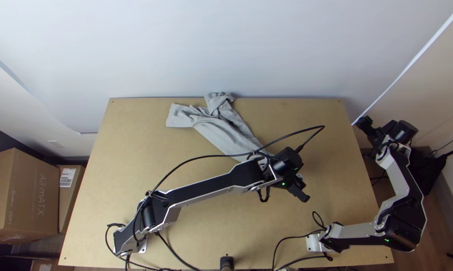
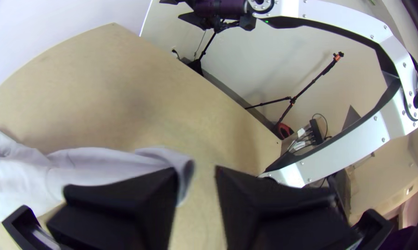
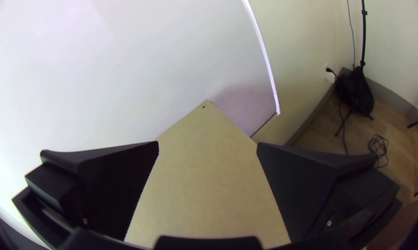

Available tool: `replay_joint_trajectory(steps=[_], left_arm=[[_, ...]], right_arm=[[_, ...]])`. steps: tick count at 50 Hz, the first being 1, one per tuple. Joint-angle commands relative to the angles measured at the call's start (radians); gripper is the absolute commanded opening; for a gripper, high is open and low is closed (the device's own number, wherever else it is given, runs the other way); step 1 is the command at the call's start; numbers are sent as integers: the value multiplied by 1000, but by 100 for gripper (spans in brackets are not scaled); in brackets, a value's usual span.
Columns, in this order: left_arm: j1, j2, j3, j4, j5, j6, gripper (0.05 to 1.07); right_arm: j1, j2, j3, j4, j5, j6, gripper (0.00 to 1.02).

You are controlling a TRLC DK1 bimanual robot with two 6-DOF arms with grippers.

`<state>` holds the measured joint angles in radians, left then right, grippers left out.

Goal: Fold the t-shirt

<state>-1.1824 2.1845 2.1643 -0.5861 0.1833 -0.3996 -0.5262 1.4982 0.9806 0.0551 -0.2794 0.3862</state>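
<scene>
One grey t-shirt [image 1: 221,133] lay bunched and wrinkly on the wooden surface [image 1: 136,150]. It was not folded neatly. A twisted bit sat at the far edge of the surface, and one flatter end stuck out to the left of it. The rest ran in a long strip toward the left hand [image 1: 302,188]. In the left wrist view, the two black fingers [image 2: 121,199] of the left hand were apart, with a small gap between them. The tip of the strip was right by one finger, but I could not tell if they touched.

The right hand [image 1: 368,133] was out past the right side of the surface, well apart from the t-shirt. Its black fingers [image 3: 306,185] were wide apart, with nothing held between them. Big brown boxes [image 1: 30,195] stood left of the surface.
</scene>
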Motion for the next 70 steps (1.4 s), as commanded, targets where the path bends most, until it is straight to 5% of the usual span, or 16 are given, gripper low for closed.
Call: replay_joint_trajectory(steps=[1, 18, 30, 51, 70], left_arm=[[1, -43, -26, -21, 15, 28, 103], [79, -74, 12, -20, 10, 7, 103], [136, -111, 12, -52, 13, -18, 103], [366, -213, 14, -152, 10, -1, 103], [665, -348, 14, -267, -13, 21, 103]], right_arm=[[-8, 4, 13, 12, -32, 13, 98], [25, 13, 50, -118, -141, -1, 98], [101, 54, 99, -262, -145, 2, 98], [425, 174, 400, -560, -173, -7, 98], [720, 407, 702, -673, -173, -1, 98]])
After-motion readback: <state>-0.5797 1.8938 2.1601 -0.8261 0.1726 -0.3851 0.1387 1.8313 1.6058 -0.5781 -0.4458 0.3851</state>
